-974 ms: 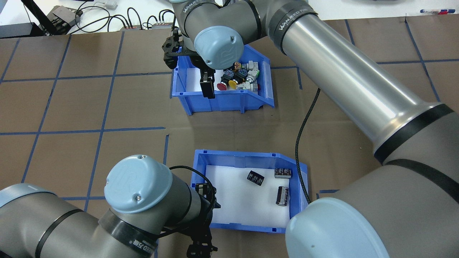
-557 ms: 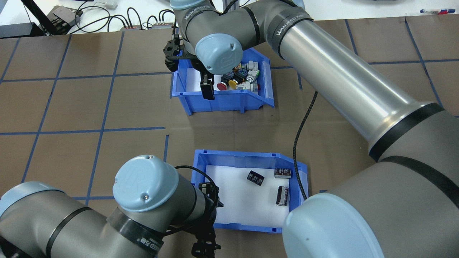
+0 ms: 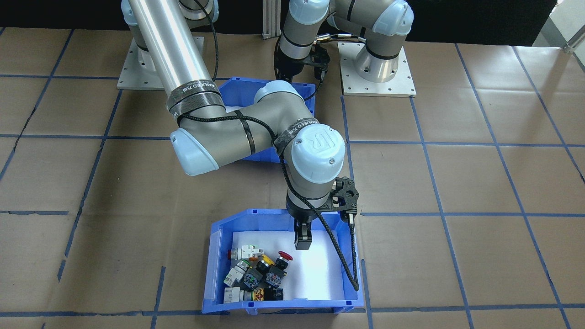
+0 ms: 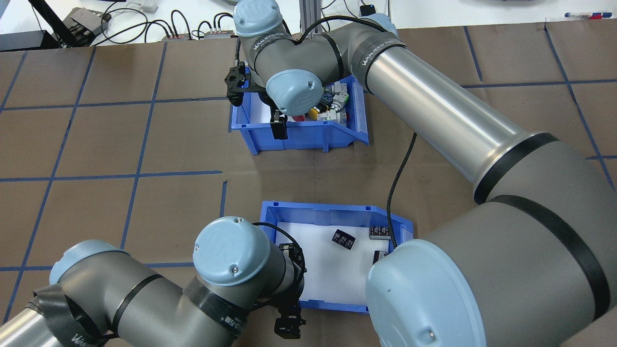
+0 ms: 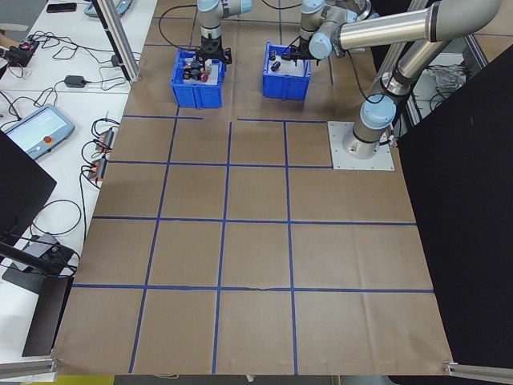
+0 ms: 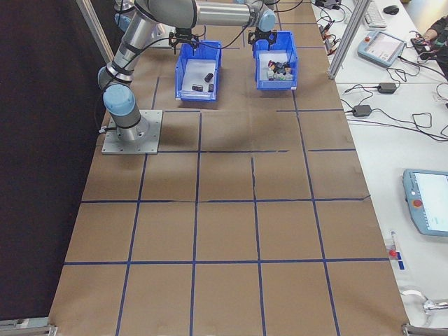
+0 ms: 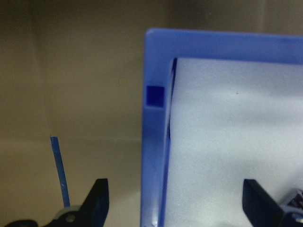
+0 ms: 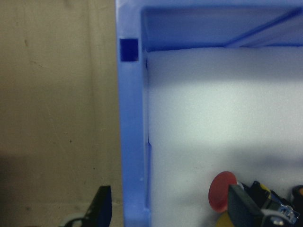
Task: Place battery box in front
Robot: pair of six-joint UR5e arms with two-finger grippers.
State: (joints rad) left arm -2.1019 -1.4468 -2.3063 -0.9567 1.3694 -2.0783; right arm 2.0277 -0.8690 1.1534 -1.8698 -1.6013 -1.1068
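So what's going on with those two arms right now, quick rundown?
Left gripper open, jaws straddling battery box wall. Right gripper open, straddling switch bin wall. Neither gripped yet. Nothing blocking.

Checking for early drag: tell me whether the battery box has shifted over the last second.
No. In the overhead view the battery box keeps its place against the blue tape corner on the table; only the arms moved over it.

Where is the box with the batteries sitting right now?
In the overhead view, the battery box sits near the bottom centre, close to the robot, with the left gripper straddling its near wall; the box of switches lies farther out.
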